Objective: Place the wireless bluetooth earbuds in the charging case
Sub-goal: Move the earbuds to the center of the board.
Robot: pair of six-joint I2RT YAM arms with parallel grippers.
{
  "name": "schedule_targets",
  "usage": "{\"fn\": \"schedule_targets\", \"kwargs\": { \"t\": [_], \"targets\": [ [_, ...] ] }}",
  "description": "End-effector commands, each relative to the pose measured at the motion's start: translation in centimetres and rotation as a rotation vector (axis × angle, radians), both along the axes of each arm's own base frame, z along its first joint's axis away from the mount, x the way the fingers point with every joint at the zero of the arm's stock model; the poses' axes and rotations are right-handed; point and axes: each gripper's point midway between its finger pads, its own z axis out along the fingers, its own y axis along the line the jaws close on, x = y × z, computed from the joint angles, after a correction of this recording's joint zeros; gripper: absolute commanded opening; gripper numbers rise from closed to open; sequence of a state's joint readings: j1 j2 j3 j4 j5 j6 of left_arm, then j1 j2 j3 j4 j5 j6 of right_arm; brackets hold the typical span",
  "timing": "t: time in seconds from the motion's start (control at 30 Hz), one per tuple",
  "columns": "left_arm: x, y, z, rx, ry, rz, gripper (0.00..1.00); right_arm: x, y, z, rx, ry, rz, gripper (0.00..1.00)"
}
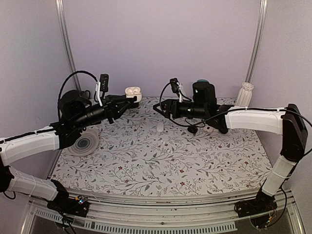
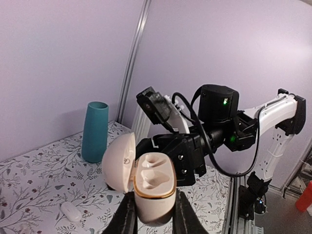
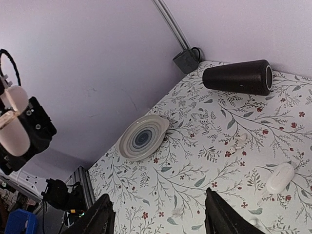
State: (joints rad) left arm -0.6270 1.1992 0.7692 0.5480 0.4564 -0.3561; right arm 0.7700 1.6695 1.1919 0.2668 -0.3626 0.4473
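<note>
The charging case (image 2: pixel 153 183) is a small glossy white shell with its lid (image 2: pixel 118 161) swung open and both wells empty. My left gripper (image 2: pixel 157 218) is shut on its body and holds it in the air at the back left (image 1: pixel 132 91). My right gripper (image 3: pixel 158 225) is open with nothing between its fingers; it hovers just right of the case (image 1: pixel 158 108). A white oval earbud (image 3: pixel 280 178) lies on the floral cloth under it (image 1: pixel 160 127). A smaller white earbud piece (image 3: pixel 240 141) lies farther left.
A striped plate (image 1: pixel 84 142) sits at the table's left edge (image 3: pixel 142 138). A black cylinder (image 3: pixel 239 78) lies on its side at the back left. A teal cup (image 2: pixel 95 131) and a white ribbed vase (image 1: pixel 244 93) stand at the back right.
</note>
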Motion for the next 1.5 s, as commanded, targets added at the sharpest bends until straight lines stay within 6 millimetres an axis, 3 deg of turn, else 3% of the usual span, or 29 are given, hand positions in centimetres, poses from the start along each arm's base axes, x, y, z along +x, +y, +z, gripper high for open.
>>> {"fn": "schedule_targets", "kwargs": {
  "t": [0.0,0.23,0.33,0.43,0.6,0.87,1.0,1.17,1.27,1.37,1.47],
  "targets": [
    [2.1,3.7,1.7,-0.024,0.012,0.222,0.0,4.3,2.3,-3.3,-0.068,0.056,-0.073,0.6],
    [1.2,6.5,3.5,-0.044,-0.002,0.305,0.0,10.6,7.1,-9.4,-0.172,0.08,-0.119,0.54],
    [0.7,7.0,4.1,-0.05,-0.009,0.31,0.0,13.0,9.1,-10.9,-0.186,0.062,-0.124,0.52],
    [0.1,7.3,4.5,-0.056,-0.017,0.306,0.0,14.6,10.6,-13.7,-0.2,0.078,-0.116,0.52],
    [-0.3,7.4,4.9,-0.064,-0.024,0.29,0.0,16.1,12.4,-15.7,-0.145,0.097,-0.08,0.5],
    [1.0,8.2,4.0,-0.066,0.01,0.352,0.0,18.8,13.4,-17.8,0.073,0.225,-0.096,0.48],
    [3.9,9.8,1.4,-0.044,0.142,0.445,0.0,19.5,13.5,-18.5,0.17,0.315,-0.136,0.47],
    [5.6,11.5,-0.5,-0.056,0.217,0.489,0.0,20.0,13.3,-19.5,0.213,0.376,-0.172,0.47],
    [6.8,12.3,-1.5,-0.06,0.266,0.516,0.0,19.7,13.4,-19.0,0.24,0.407,-0.157,0.46],
    [8.7,12.5,-3.8,-0.061,0.35,0.505,0.0,19.2,13.2,-16.9,0.237,0.4,-0.135,0.45],
    [10.5,12.1,-6.4,-0.068,0.408,0.462,0.0,18.8,11.4,-15.1,0.219,0.387,-0.144,0.46]
  ]
}}
